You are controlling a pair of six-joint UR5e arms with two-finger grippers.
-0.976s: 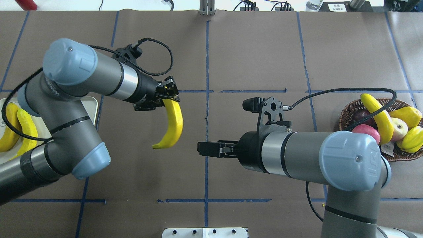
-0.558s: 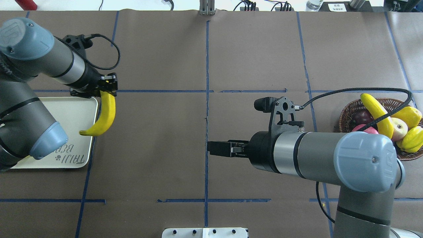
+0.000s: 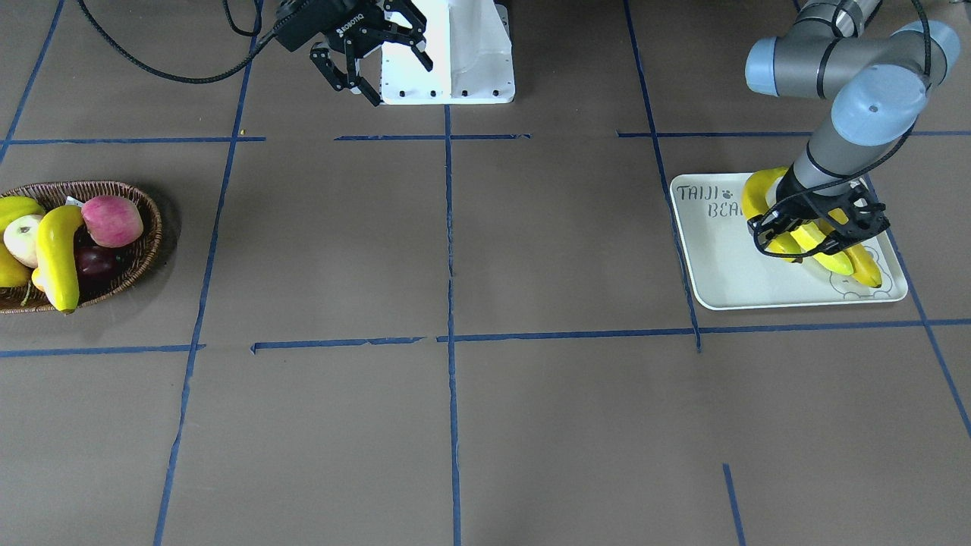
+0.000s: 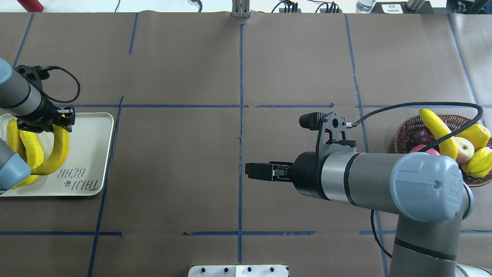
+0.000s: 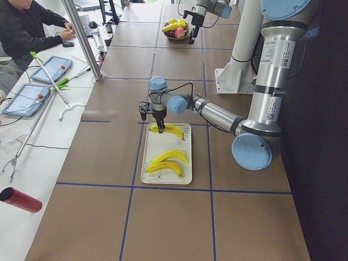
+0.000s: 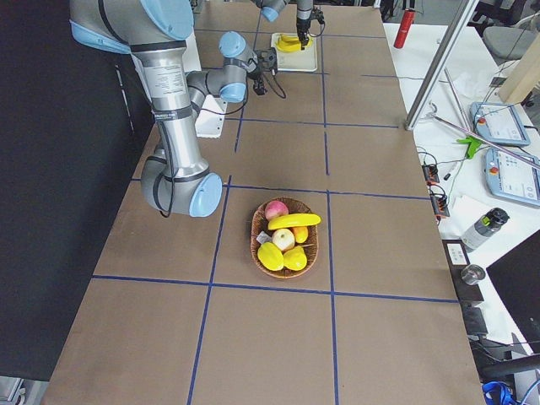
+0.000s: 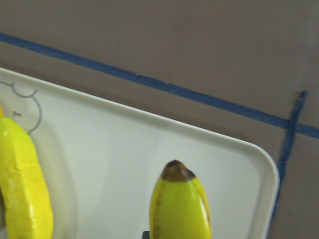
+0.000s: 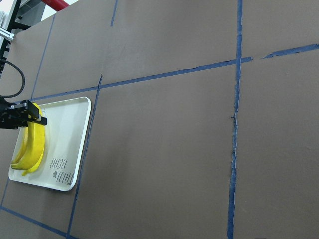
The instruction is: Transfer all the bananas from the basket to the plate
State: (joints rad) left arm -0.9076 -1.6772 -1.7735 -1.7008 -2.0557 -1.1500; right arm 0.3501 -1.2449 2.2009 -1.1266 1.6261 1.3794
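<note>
The left pincer is pressed on the stalk end of the held banana, low over the far end of the plate. From the side view the fruit seems to lie on the plate already, though I cannot tell whether its full weight is down. From the pincer the banana's long axis runs back toward the robot, across the plate's width. Its curve bows toward the bench's middle, and its free tip hooks outward to meet the nearer of the two laid bananas, which lie just beside the pincer on its outer side. The release turns on this: the fruit is inside the rim with bare plate on its inner side, so spreading the fingers and lifting straight up should leave it there. The held banana looks streaked and slightly duller than its lemon-yellow neighbours. The wrist view shows a dark brown cap on its end. Well apart across the bench, the right pincer hangs spread and empty, pointing toward the bench's middle. Behind it, past its own wrist and elbow, sits the basket, far nearer to this arm than to the left one. One last banana lies there on top of the other fruit, its long axis slanting across the basket and propped on a pink apple, with its upper side clear for a grasp.
</note>
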